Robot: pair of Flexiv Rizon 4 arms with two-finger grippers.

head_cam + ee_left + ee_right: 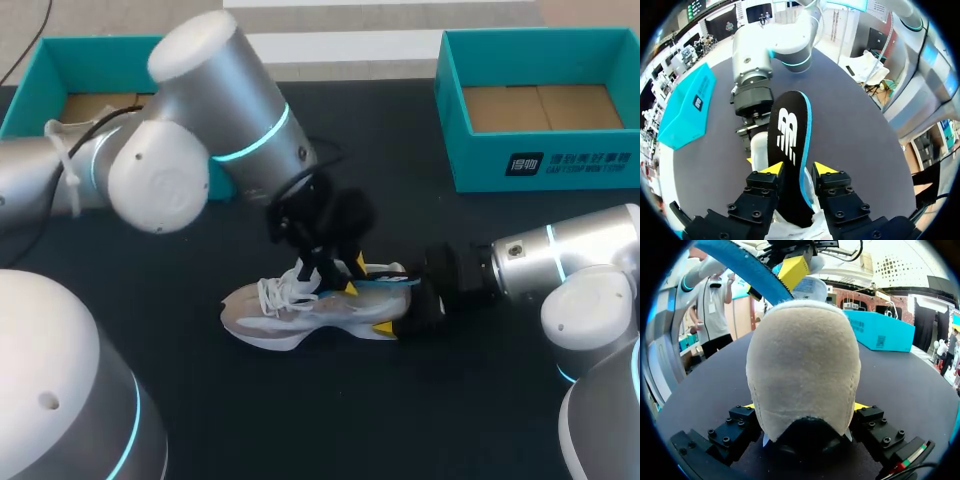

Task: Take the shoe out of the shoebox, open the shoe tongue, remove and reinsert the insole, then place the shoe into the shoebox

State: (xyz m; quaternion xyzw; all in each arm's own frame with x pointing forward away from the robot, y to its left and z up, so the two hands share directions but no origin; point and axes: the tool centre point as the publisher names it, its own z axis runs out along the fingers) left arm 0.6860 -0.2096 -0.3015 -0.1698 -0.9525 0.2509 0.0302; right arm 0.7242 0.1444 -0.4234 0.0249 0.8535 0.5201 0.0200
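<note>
Left wrist view: our left gripper (797,172) pinches the insole (789,135), which runs lengthwise toward the heel of the shoe (805,350) clamped by our right gripper (805,407).

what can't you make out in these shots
- Shoe opening: in the head view the left pincer and the insole cover it, so how deep the insole sits is unclear.
- Right pincer tips: in the right wrist view the heel hides their inner ends.
- Left box: in the head view the left arm covers much of it.
- Shoe's toe: in the right wrist view it is behind the heel.
</note>
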